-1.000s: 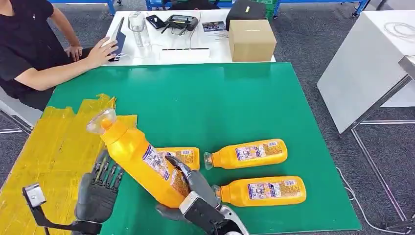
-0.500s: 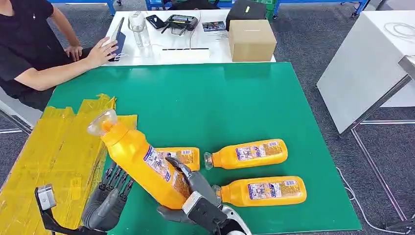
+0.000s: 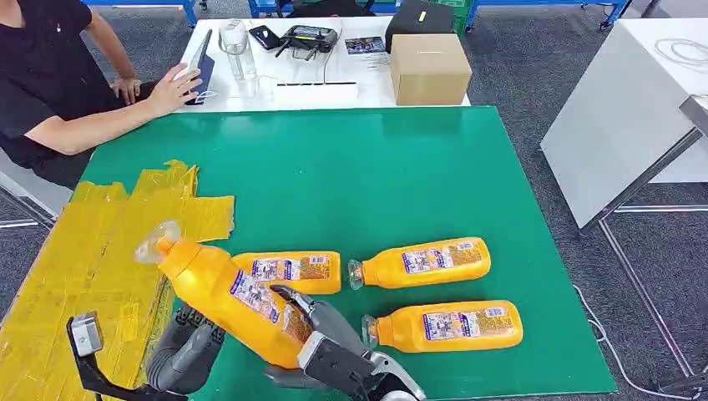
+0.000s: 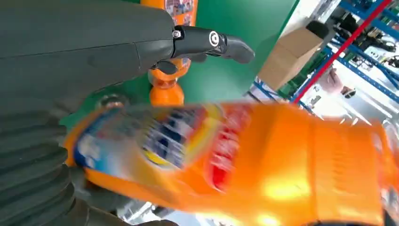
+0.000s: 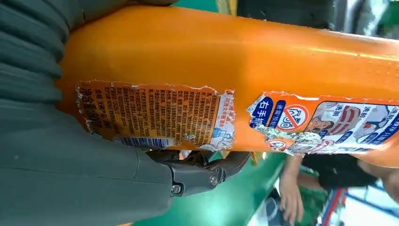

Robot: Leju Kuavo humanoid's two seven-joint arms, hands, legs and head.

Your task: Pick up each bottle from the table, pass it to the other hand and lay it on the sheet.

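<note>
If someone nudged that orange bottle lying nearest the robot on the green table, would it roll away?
Probably: the orange plastic bottle lies on its side on the smooth green table, with a rounded body. It looks rigid, not floppy. Its glossy surface may be somewhat slippery.

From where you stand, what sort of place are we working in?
Probably a robotics lab or workshop: a green mat as a test surface, blue racking behind, and a person seated at a white desk with a box and gadgets.
</note>
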